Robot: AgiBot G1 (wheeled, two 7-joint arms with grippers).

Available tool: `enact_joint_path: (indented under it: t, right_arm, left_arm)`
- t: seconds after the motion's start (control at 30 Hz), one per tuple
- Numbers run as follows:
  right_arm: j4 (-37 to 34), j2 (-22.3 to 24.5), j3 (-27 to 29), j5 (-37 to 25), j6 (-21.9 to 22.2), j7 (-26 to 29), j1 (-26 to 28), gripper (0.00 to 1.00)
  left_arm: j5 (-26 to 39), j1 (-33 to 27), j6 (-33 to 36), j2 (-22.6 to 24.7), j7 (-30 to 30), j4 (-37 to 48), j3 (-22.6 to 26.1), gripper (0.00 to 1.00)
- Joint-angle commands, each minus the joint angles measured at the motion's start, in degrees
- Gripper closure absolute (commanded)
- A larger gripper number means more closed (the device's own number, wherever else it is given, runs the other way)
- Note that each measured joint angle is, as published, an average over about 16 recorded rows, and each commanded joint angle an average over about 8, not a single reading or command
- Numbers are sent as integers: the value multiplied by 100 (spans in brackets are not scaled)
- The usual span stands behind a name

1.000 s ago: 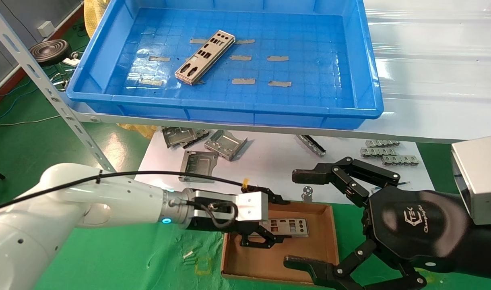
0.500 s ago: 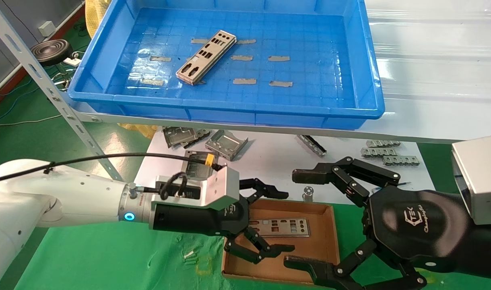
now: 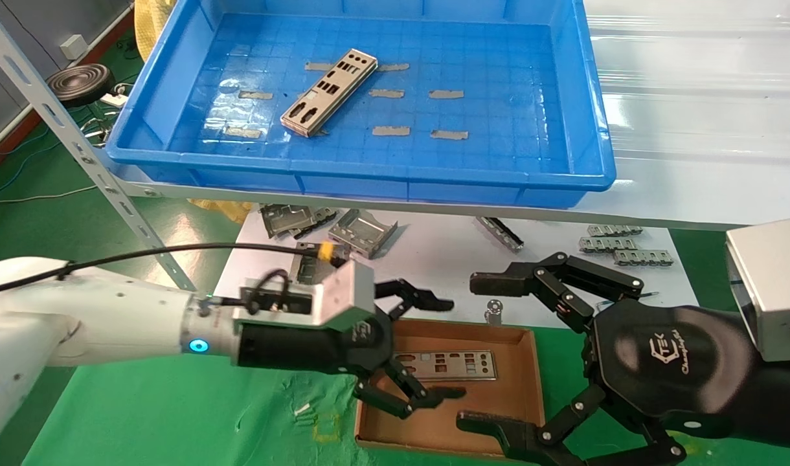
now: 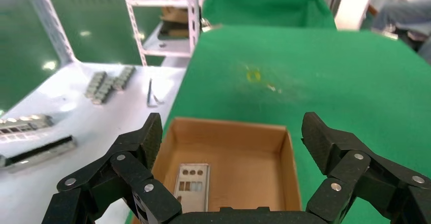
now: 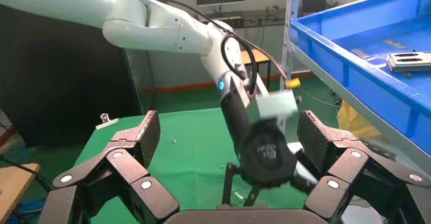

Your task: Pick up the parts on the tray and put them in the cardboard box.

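One silver-grey punched plate [image 3: 329, 92] lies slantwise in the blue tray [image 3: 362, 175] on the shelf; it shows in the right wrist view [image 5: 409, 61] too. A second plate [image 3: 448, 365] lies flat in the brown cardboard box [image 3: 524, 388], also seen in the left wrist view [image 4: 191, 186]. My left gripper [image 3: 437, 347] is open and empty, hovering over the box's left part, above the plate. My right gripper [image 3: 492, 353] is open and empty, held at the box's right side.
Bent grey brackets [image 3: 362, 232] and small metal strips [image 3: 618, 244] lie on the white table under the shelf. Grey tape strips [image 3: 447, 94] dot the tray floor. A slanted metal rack post [image 3: 78, 145] stands at the left. Green cloth covers the near table.
My left gripper has let go of the plate, which now lies in the box. It rolled, opened wide and drew back to the left. The right arm has not moved.
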Motion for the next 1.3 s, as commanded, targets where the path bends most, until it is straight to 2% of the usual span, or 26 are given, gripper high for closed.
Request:
enact_joint_path:
  t: [0.03,1.3]
  right_arm:
    - [0,0,0,0,0,0,0,0]
    - [-1,0,-2,1,0,-1,1,0]
  left_arm:
    - [-43,62,10,-97,-94,-140,-75,0]
    - [-1009,1704,-38,-2571,-2365,-3843,-1997,0]
